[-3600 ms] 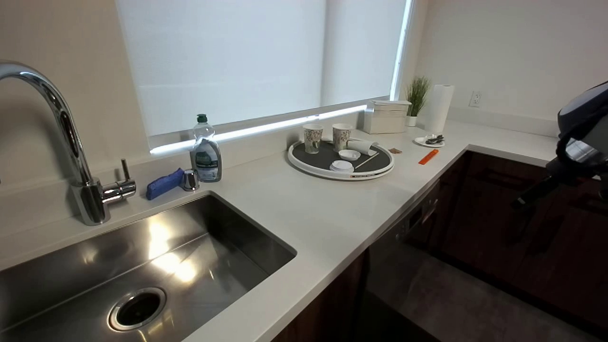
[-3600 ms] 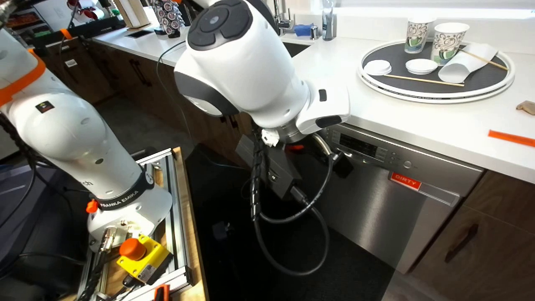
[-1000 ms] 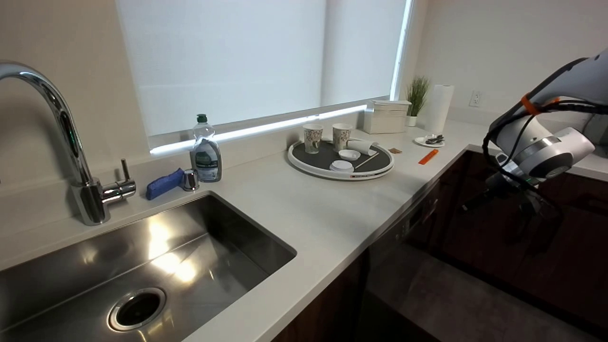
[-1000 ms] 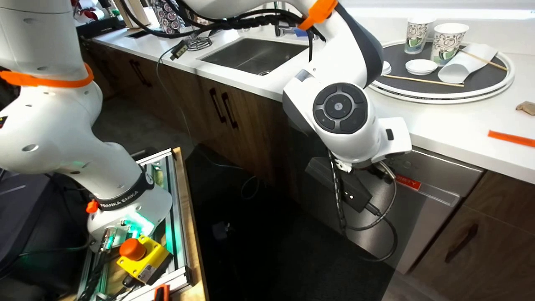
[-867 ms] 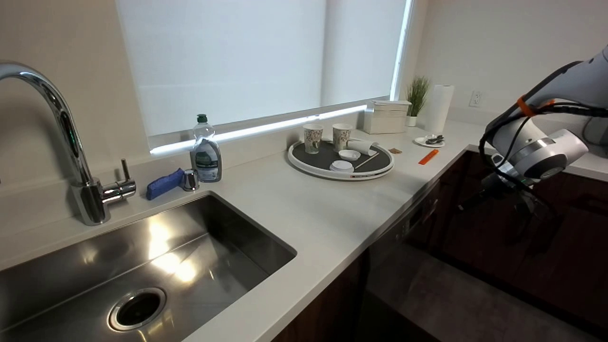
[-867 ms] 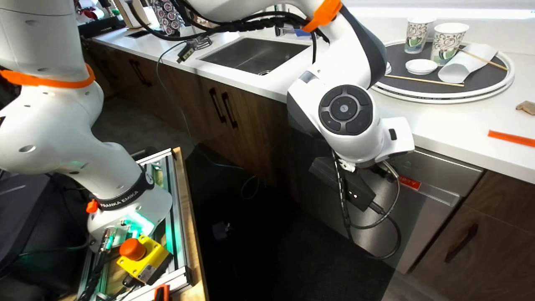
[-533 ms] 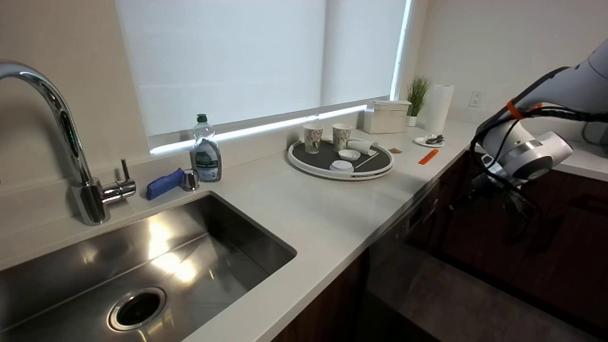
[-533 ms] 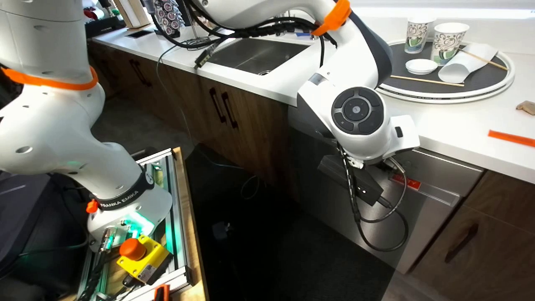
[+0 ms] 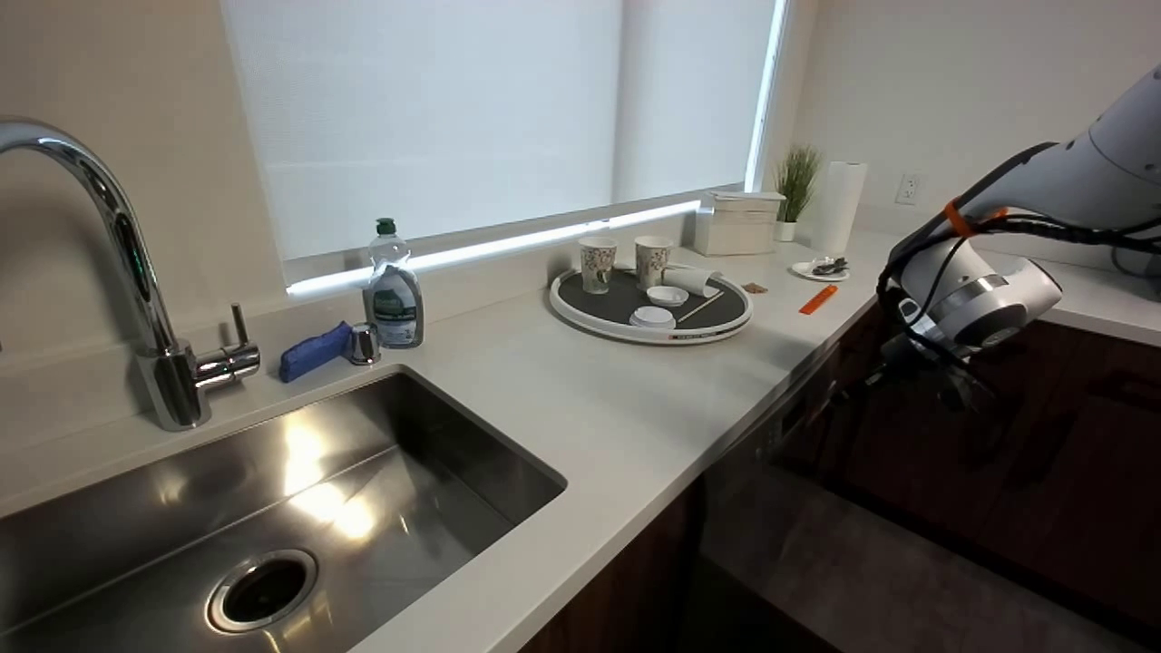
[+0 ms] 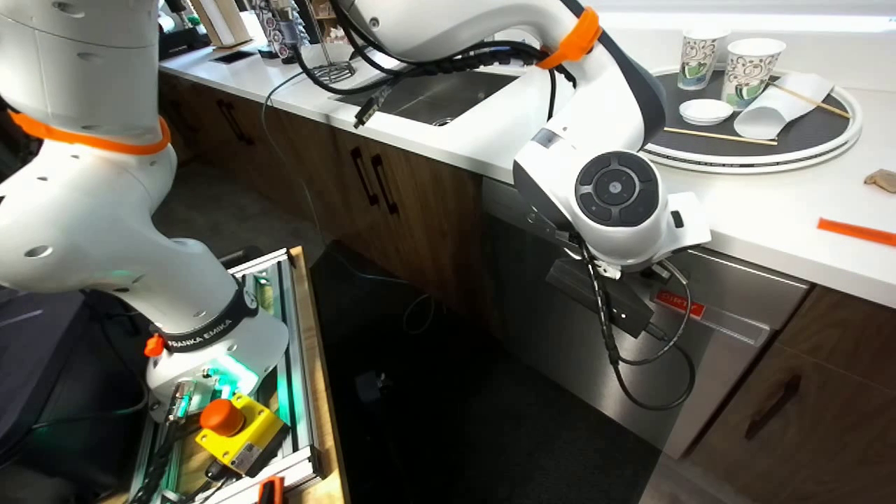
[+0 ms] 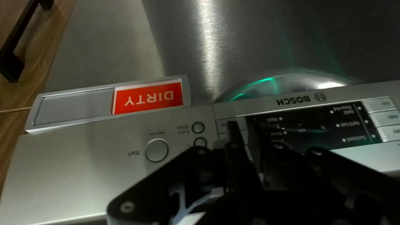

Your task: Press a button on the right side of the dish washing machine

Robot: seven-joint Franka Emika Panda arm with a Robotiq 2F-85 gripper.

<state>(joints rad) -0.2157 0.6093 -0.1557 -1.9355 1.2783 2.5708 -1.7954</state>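
Note:
The dish washing machine (image 10: pixel 588 350) has a steel front below the white counter. Upside down in the wrist view, its control strip (image 11: pixel 78 162) carries a round Start button (image 11: pixel 157 150), two smaller round buttons (image 11: pixel 198 127) and a dark display (image 11: pixel 306 125). My gripper (image 11: pixel 243 125) stands before the strip, between the small buttons and the display, off to one side of Start. Its black fingers are close together with a narrow gap, nothing held. Whether the tips touch the panel I cannot tell. In an exterior view the gripper (image 9: pixel 842 396) is dim; elsewhere my wrist hides it.
A DIRTY sign (image 11: pixel 148 97) sits beside the strip. The counter edge (image 10: pixel 756 262) runs just above the machine, close to my wrist. A round tray (image 10: pixel 742 166) with paper cups (image 10: pixel 752 73) stands on the counter. Loose cables (image 10: pixel 689 381) hang from my arm. Wooden cabinets flank the machine.
Over the last second my arm has moved steadily along the machine's front, leftward in one exterior view and rightward in the other. The tray, cups and counter items have not moved.

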